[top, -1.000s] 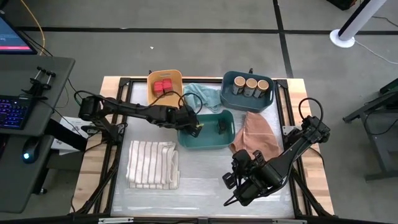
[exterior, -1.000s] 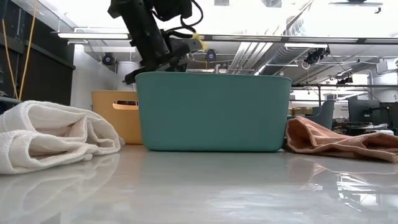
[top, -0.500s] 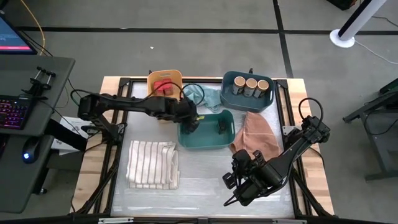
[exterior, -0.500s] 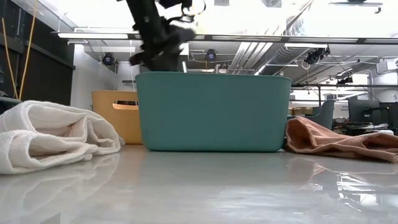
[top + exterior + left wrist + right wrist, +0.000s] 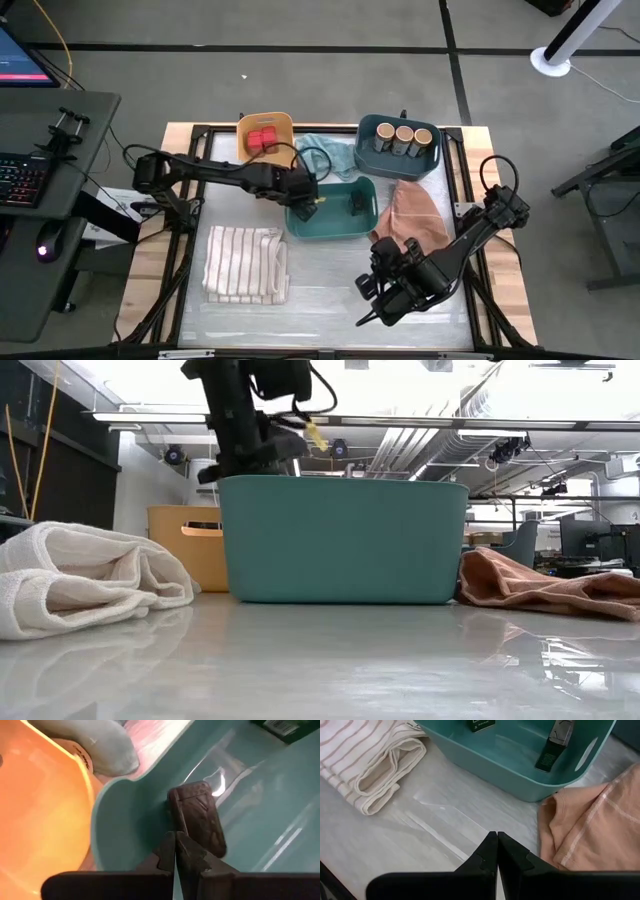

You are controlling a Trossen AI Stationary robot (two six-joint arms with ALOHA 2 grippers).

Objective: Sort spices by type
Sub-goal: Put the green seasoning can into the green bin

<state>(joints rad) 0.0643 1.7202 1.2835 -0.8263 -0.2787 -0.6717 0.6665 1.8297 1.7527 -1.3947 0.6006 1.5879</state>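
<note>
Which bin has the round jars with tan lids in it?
The dark blue bin at the table's far right corner. Three round jars stand inside. The orange bin holds red-topped jars; the teal bin holds black tins.

Spices, already gathered by kind in three bins.

Two red-topped square jars point(image 5: 262, 139) sit side by side in my orange bin. Three round dark jars with tan lids point(image 5: 403, 136) stand upright in a row, touching, in the dark blue bin. In the teal bin, one flat black rectangular tin point(image 5: 197, 817) leans on end against the corner wall just ahead of my left fingers, and a second black tin point(image 5: 556, 740) stands toward the right end.
</note>
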